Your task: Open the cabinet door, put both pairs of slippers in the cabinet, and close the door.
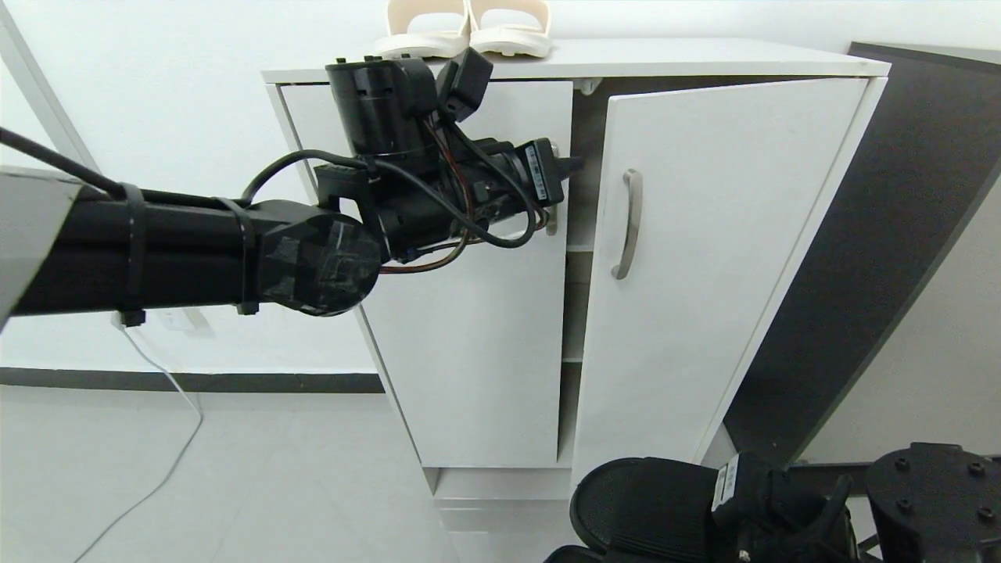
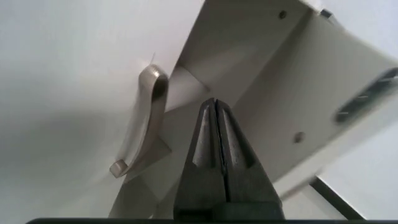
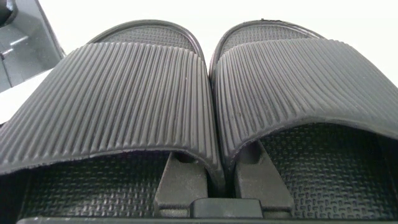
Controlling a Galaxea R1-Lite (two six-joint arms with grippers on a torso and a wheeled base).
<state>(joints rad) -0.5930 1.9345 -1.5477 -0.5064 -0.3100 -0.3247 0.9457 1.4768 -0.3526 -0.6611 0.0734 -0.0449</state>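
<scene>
The white cabinet (image 1: 704, 59) stands against the wall, its right door (image 1: 704, 297) swung slightly out, so a dark gap with shelf edges (image 1: 576, 249) shows between the two doors. The left gripper (image 1: 575, 165) is at that gap, fingers (image 2: 205, 143) pressed together, just beside the left door's metal handle (image 2: 149, 118). A pair of white slippers (image 1: 469, 31) sits on the cabinet top. Low before the cabinet, the right gripper (image 3: 219, 180) has its fingers (image 3: 180, 183) clamped on the touching inner sides of the black slippers (image 3: 124, 106). A grey cable (image 1: 168, 438) trails across the floor on the left.
</scene>
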